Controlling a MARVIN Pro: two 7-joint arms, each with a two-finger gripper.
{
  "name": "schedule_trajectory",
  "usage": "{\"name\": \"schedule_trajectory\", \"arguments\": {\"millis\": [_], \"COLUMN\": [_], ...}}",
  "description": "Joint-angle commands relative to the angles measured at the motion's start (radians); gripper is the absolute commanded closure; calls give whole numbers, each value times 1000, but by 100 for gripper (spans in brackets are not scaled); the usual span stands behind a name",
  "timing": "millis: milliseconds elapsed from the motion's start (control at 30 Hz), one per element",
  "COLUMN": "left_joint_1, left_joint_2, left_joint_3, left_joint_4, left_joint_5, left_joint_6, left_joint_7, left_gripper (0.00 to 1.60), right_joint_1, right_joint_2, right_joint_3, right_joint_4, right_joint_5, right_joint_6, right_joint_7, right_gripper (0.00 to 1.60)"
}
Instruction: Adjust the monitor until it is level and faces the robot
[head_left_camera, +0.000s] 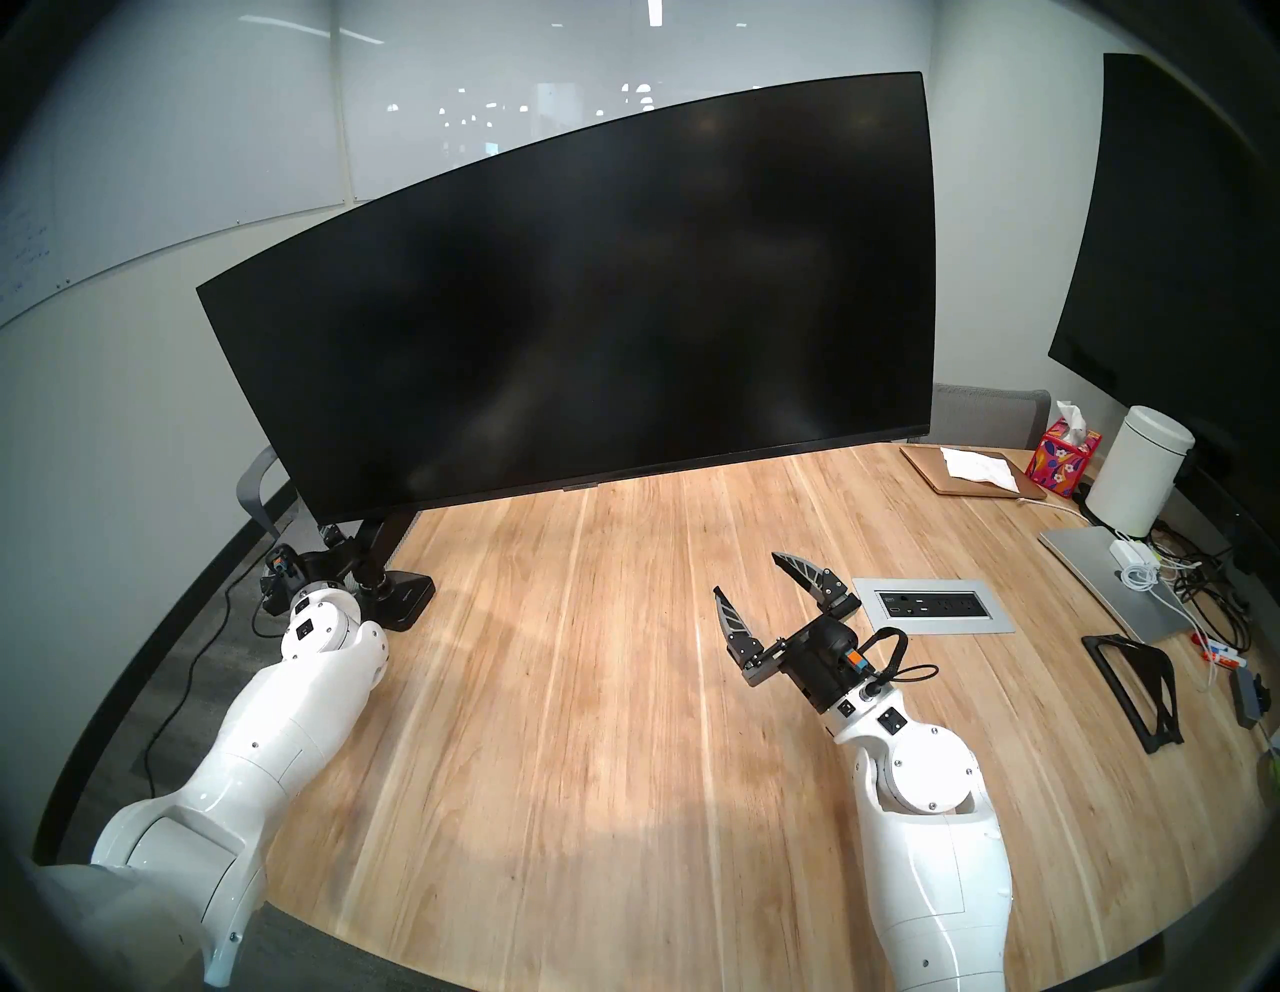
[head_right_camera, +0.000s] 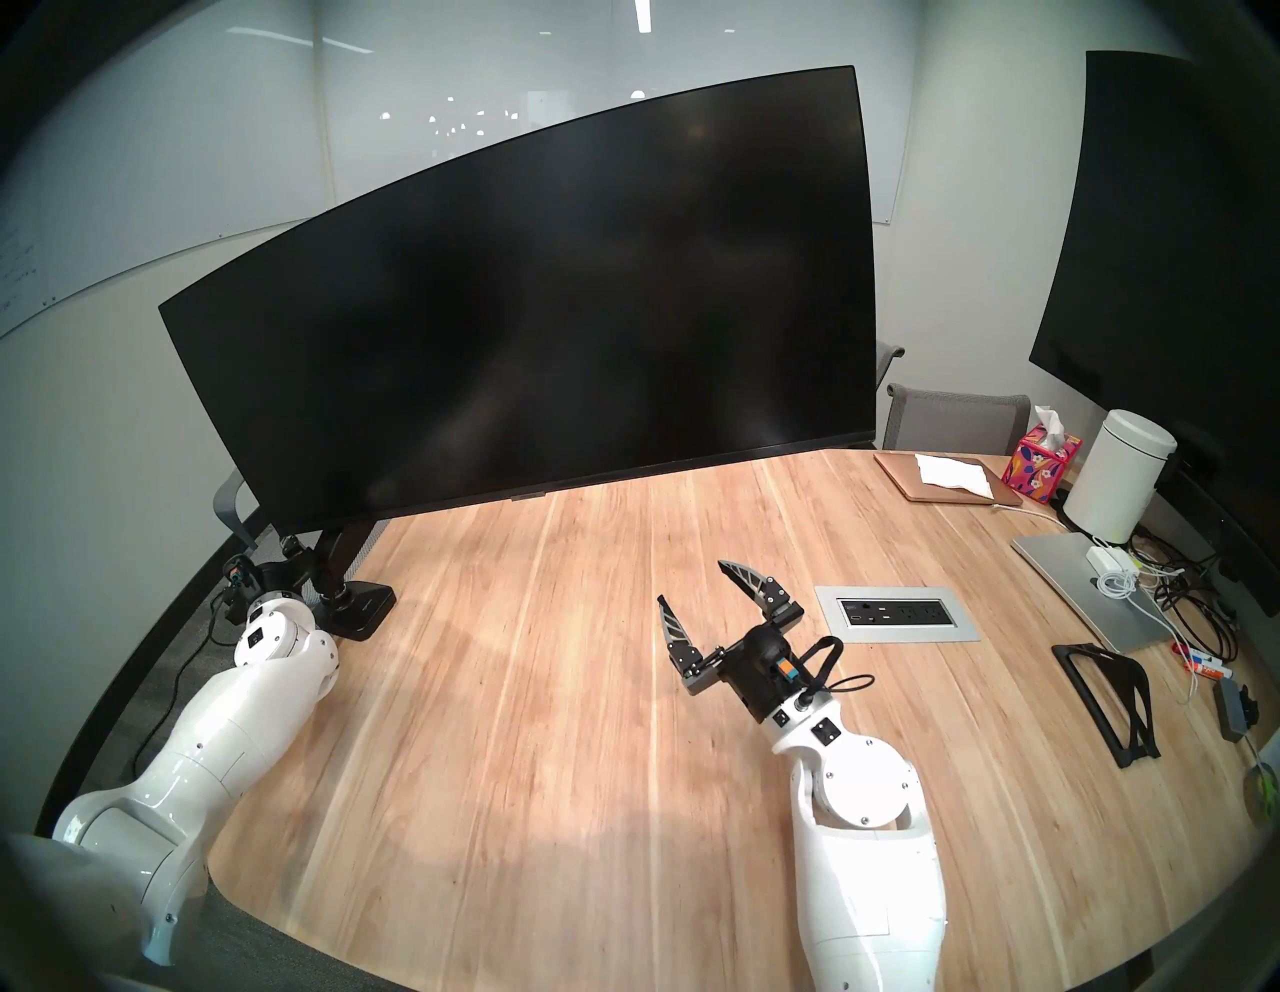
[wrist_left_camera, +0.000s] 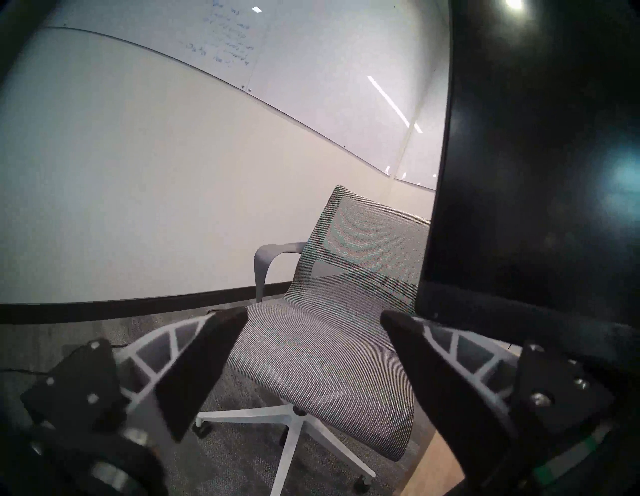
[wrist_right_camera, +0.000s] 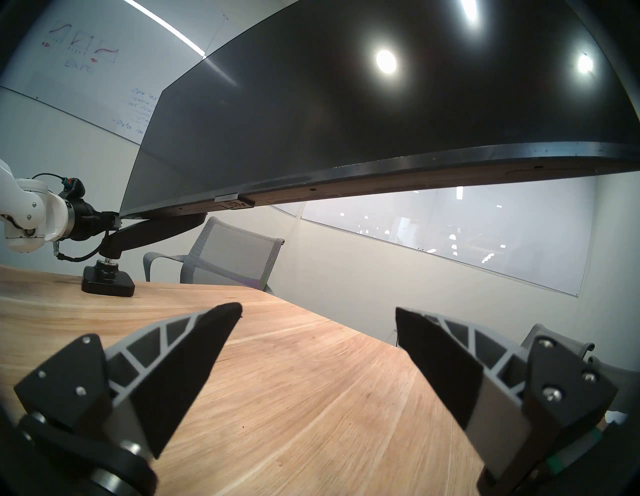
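Note:
The monitor (head_left_camera: 589, 298) is a very wide curved black screen, tilted with its left end low and its right end high. Its black arm and flat base (head_left_camera: 405, 603) stand at the wooden table's (head_left_camera: 554, 727) left edge. My left gripper (wrist_left_camera: 313, 315) is open and empty by the monitor's lower left corner; the screen's edge (wrist_left_camera: 519, 173) fills the right of the left wrist view. In the head views its fingers are hidden behind the wrist (head_left_camera: 318, 623). My right gripper (head_left_camera: 747, 572) is open and empty above the table's middle, below the screen's bottom edge (wrist_right_camera: 381, 173).
A larger flat black screen (head_left_camera: 1177, 242) stands at the far right. Near it are a white canister (head_left_camera: 1143, 471), a tissue box (head_left_camera: 1063, 454), a closed laptop (head_left_camera: 1108, 582) with cables, a black stand (head_left_camera: 1136, 686) and an outlet panel (head_left_camera: 931, 606). A grey chair (wrist_left_camera: 346, 294) stands behind the monitor's left end.

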Motion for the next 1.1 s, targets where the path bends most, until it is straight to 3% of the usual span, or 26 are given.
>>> {"name": "schedule_trajectory", "arguments": {"millis": [0,1067], "left_joint_1": [-69,-135], "left_joint_2": [8,20], "left_joint_3": [16,9], "left_joint_4": [-30,-35], "left_joint_5": [32,13], "left_joint_6": [-16,-10], "left_joint_7": [-22,6], "left_gripper": [0,0], "right_joint_1": [7,9], "right_joint_2": [-1,-1], "right_joint_3": [1,1], "right_joint_4": [-19,-16], "right_joint_5": [5,4], "right_joint_6": [-3,-4], "right_joint_7": [-1,-1], "right_gripper": [0,0]}}
